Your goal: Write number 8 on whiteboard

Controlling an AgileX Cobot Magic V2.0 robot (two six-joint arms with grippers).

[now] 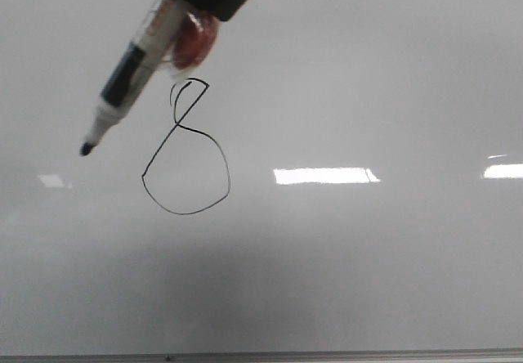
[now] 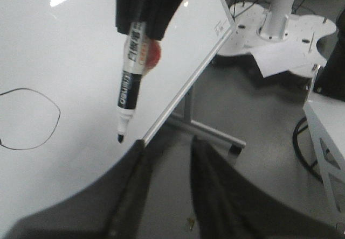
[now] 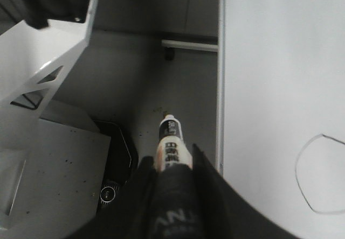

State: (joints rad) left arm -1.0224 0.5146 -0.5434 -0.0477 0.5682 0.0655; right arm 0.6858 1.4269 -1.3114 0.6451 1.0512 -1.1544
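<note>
My right gripper [image 3: 171,166] pinches the marker [image 1: 131,73] off the whiteboard [image 1: 368,281]; one slip risks streaking the lopsided number 8 [image 1: 186,150], left gripper [image 2: 167,188] spread, empty.

glossy whiteboard [image 1: 368,69], thin metal frame, plastic marker [image 1: 131,69]

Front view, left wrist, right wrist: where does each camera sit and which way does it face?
Front view: faces the whiteboard squarely; shows the number 8, the marker and the right gripper coming in from the top.
Left wrist view: on the left arm, looks slantwise across the board to the floor beyond; the left gripper is empty.
Right wrist view: on the right arm, looks along the marker beside the board's edge; its fingers clamp the marker.
Shared: all three show the marker and part of the 8.
</note>
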